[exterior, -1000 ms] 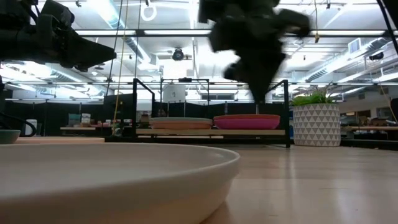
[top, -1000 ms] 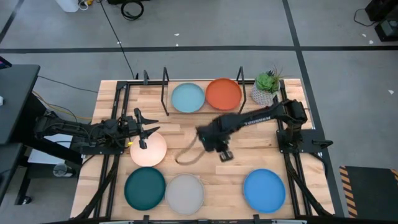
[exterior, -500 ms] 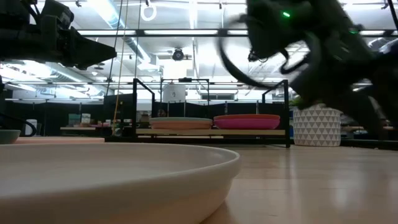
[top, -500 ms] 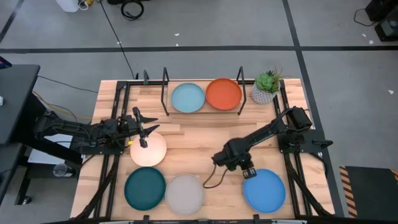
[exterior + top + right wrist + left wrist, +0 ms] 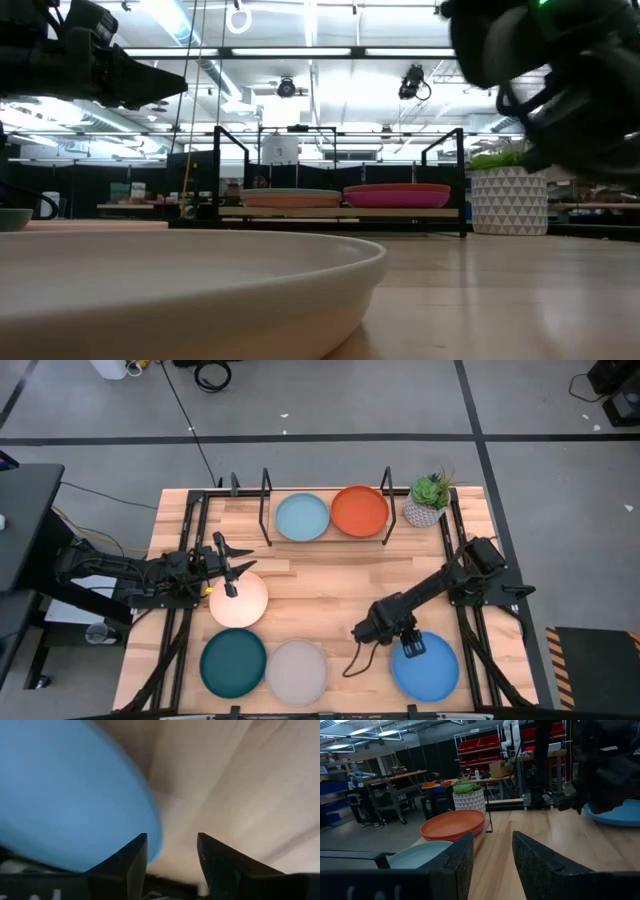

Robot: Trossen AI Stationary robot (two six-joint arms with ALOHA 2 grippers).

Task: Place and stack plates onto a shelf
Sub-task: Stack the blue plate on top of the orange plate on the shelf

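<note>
Your right gripper [image 5: 410, 646] hangs low over the far-left rim of the bright blue plate [image 5: 426, 666], which lies flat on the table [image 5: 330, 585] at its front right. In the right wrist view the 2 fingers [image 5: 131, 857] stand apart with nothing between them, and the blue rim shows just ahead of one of them.

The shelf [image 5: 325, 518] at the back already carries the pale aqua plate [image 5: 302, 517] and the burnt orange plate [image 5: 359, 510]; the low view shows each resting on another plate, a peach one [image 5: 290, 201] and a magenta one [image 5: 396, 199].

Still on the table: the cream plate [image 5: 238, 600], the dark teal plate [image 5: 233, 664] and the light grey plate [image 5: 297, 670].

Your left gripper [image 5: 226, 568] waits at the far edge of the cream plate, fingers parted and empty.

Handling, as a judgement: the plate looks stiff, light and shallow, with a matte face that should not slip much. Take it by the rim, 1 finger under the lip and 1 on top. Because it lies flat, getting a finger beneath is likely the hard part.
</note>
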